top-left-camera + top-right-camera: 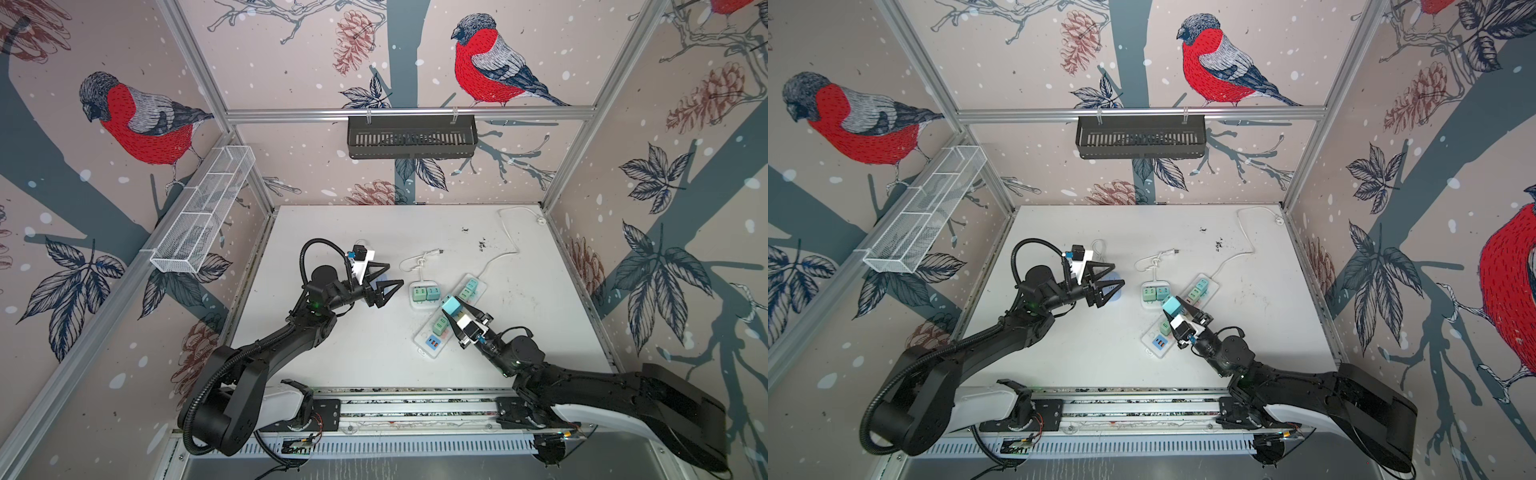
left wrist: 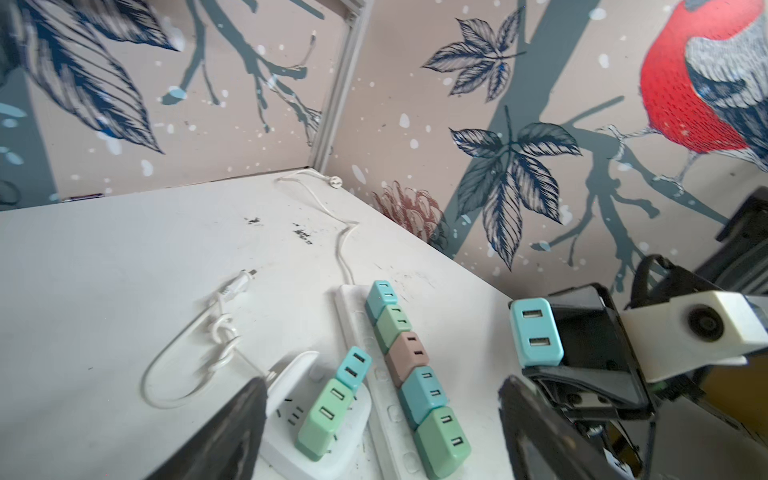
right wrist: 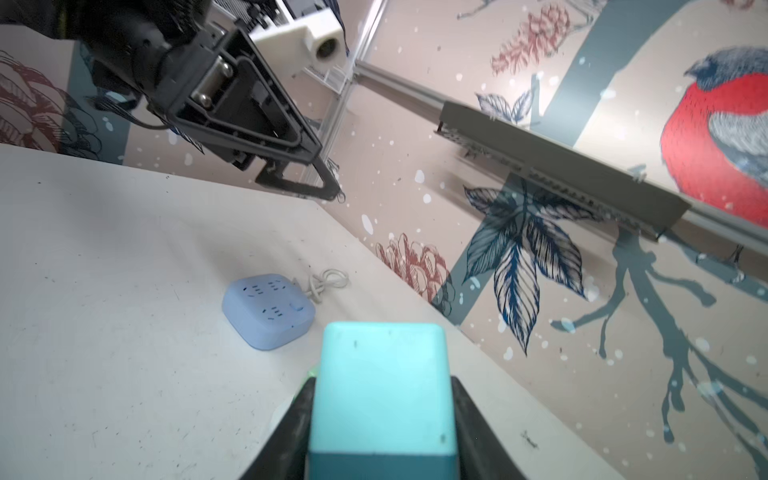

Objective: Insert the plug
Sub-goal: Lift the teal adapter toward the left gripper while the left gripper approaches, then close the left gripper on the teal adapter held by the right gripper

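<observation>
Jaws: right gripper (image 1: 457, 312) pinches light-blue plug (image 3: 382, 386), held above white power strip (image 2: 350, 309), right of centre in both top views | left gripper (image 1: 395, 273) spread, holding nothing, left of centre | blue socket cube (image 3: 268, 309) on table (image 1: 332, 353) below left gripper

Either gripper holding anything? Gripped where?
Right gripper holds a blue plug, fingers clamped on two opposite sides, USB face clear. Left gripper is open and empty.
</observation>
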